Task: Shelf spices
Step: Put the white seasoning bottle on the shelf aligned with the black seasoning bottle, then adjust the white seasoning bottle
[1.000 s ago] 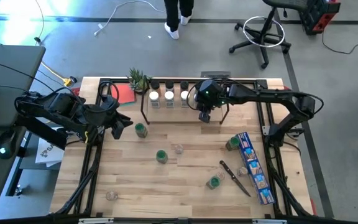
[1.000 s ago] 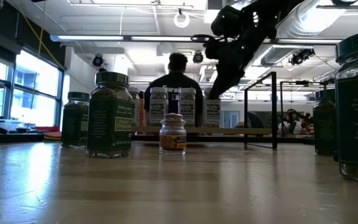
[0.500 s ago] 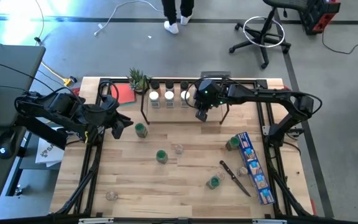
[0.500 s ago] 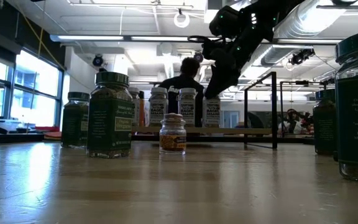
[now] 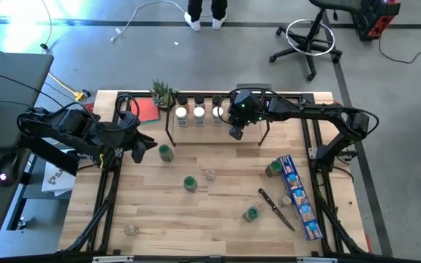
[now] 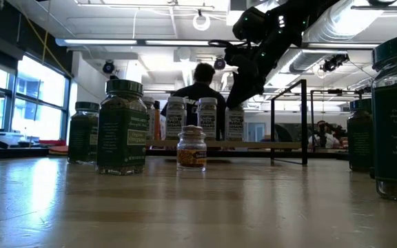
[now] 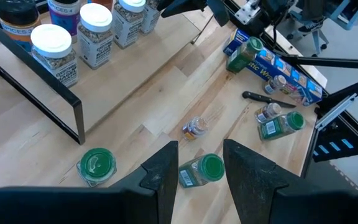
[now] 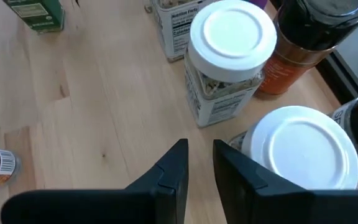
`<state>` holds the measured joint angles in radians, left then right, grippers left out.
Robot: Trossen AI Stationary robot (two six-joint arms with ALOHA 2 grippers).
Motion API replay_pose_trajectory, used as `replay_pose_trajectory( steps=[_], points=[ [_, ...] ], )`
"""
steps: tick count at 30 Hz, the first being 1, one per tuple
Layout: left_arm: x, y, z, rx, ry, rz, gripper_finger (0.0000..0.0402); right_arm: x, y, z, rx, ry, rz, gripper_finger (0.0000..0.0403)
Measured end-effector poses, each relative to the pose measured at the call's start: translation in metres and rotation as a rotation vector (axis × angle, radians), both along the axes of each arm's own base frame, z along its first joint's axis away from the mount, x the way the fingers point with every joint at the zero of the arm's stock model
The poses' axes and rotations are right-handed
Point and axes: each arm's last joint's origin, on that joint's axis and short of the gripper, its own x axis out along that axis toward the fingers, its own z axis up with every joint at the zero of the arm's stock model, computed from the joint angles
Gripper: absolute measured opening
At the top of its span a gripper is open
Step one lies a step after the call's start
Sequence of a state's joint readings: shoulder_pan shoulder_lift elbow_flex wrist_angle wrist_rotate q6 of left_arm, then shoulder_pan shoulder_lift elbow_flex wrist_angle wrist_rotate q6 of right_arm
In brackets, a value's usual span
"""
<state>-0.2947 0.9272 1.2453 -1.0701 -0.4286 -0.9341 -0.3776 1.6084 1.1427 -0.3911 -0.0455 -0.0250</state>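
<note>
— High view first: where is the right gripper (image 5: 235,131) relative to the shelf (image 5: 265,129)?
— Just over its front board, beside the white-capped spices (image 5: 199,112), fingers narrowly parted, holding nothing.
— And the left gripper (image 5: 146,145)?
— Left of the shelf, near a green-capped jar (image 5: 166,152), fingers apart and empty.

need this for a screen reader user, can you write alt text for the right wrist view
The right gripper, its jaws a narrow gap apart and empty, hangs over a light wood board beside two white-capped spice jars. A black-capped jar of orange spice stands behind them.
</note>
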Motion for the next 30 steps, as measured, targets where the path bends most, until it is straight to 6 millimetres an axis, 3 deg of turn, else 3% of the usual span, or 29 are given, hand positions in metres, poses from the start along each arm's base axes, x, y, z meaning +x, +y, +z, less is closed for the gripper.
replay_pose_trajectory(
  steps=[11,16,22,30],
  points=[
    [0.001,0.0,0.0,0.015,0.002,-0.001,0.0121,0.0,0.028,0.025,0.069,-0.121,0.157,0.0067],
    [0.001,0.001,0.001,0.039,-0.005,0.004,0.0121,0.015,0.036,0.014,0.08,-0.144,0.16,0.0067],
    [0.001,0.0,0.001,0.038,-0.005,0.003,0.0121,0.029,0.022,-0.008,0.024,-0.125,0.081,0.0067],
    [0.002,0.0,0.002,0.032,-0.021,0.003,0.0121,0.033,0.014,-0.02,0.013,-0.105,0.05,0.0067]
  ],
)
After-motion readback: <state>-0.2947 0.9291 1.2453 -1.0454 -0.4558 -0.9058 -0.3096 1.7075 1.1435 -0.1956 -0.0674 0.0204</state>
